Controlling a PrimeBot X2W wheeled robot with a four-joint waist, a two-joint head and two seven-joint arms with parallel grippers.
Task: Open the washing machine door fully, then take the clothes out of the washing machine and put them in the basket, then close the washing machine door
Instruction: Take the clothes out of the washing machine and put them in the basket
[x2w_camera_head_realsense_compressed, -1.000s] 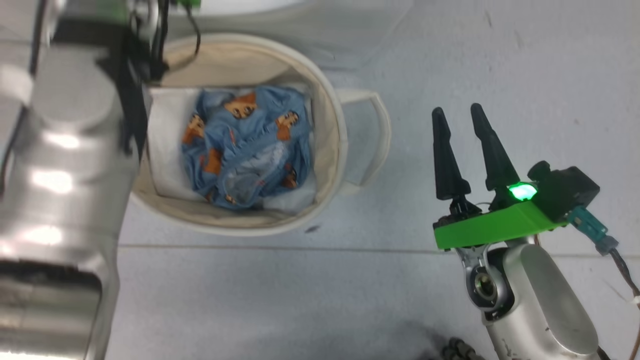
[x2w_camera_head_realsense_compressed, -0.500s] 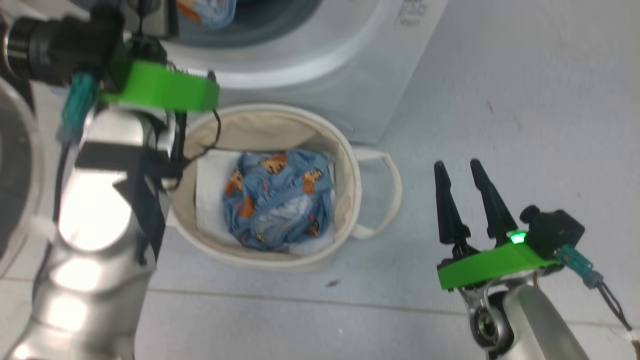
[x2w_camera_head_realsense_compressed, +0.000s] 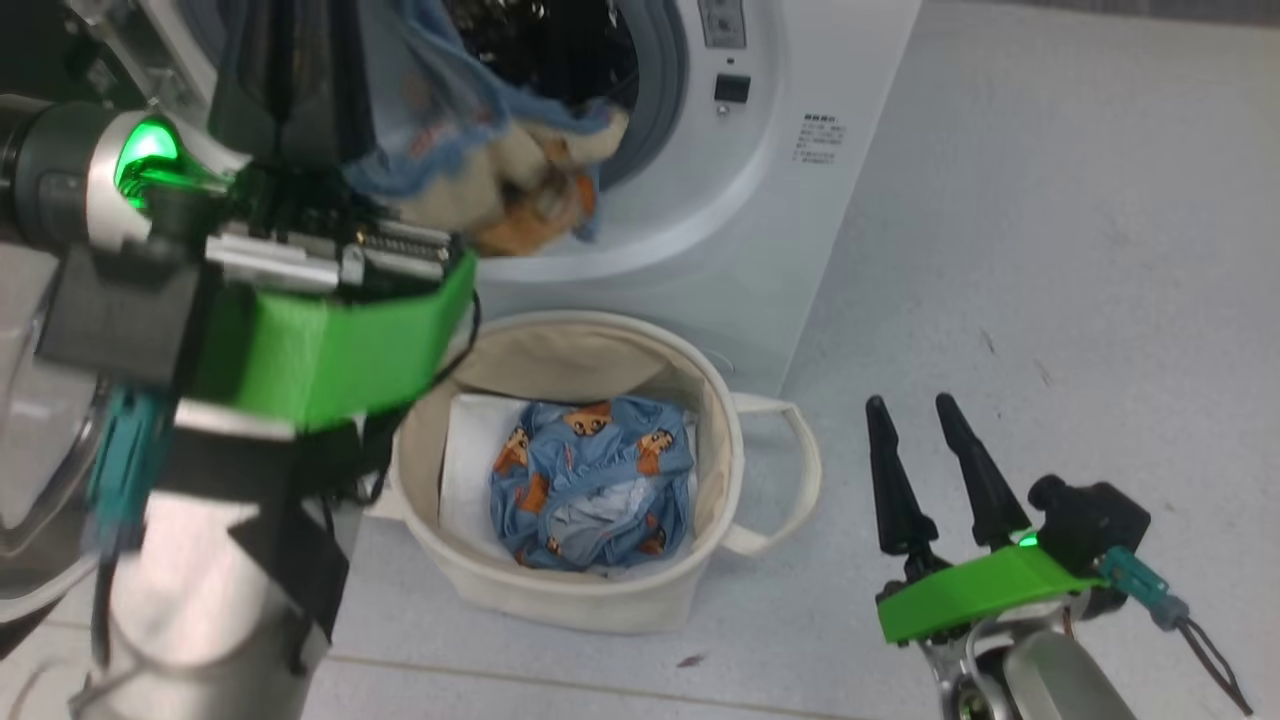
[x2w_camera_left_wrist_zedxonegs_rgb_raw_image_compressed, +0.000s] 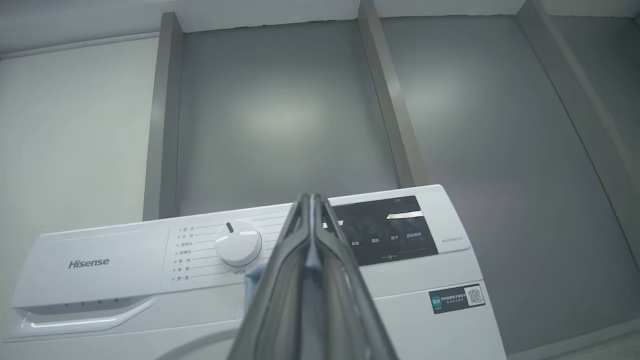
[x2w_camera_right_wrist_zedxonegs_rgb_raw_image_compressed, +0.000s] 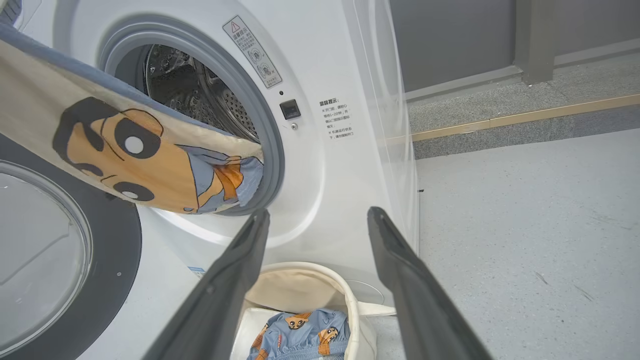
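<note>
Both fingers of the left gripper (x2w_camera_left_wrist_zedxonegs_rgb_raw_image_compressed: 311, 200) are pressed together on a fold of the blue and cream garment (x2w_camera_head_realsense_compressed: 480, 170), which hangs soft and crumpled just in front of the drum mouth of the washing machine (x2w_camera_head_realsense_compressed: 760, 220), above the basket (x2w_camera_head_realsense_compressed: 560, 600). The right gripper (x2w_camera_head_realsense_compressed: 910, 405) is spread apart and empty, well to the right of the basket over speckled grey floor (x2w_camera_head_realsense_compressed: 1000, 250), with free room round it. The door (x2w_camera_right_wrist_zedxonegs_rgb_raw_image_compressed: 120, 250), a glossy black rim round clear glass, stands swung wide to the left of the grey-rimmed mouth. The round cream canvas basket sits on the floor just before the white machine; inside lie a white sheet (x2w_camera_head_realsense_compressed: 465, 470) and a second printed garment (x2w_camera_head_realsense_compressed: 590, 480), bunched up
</note>
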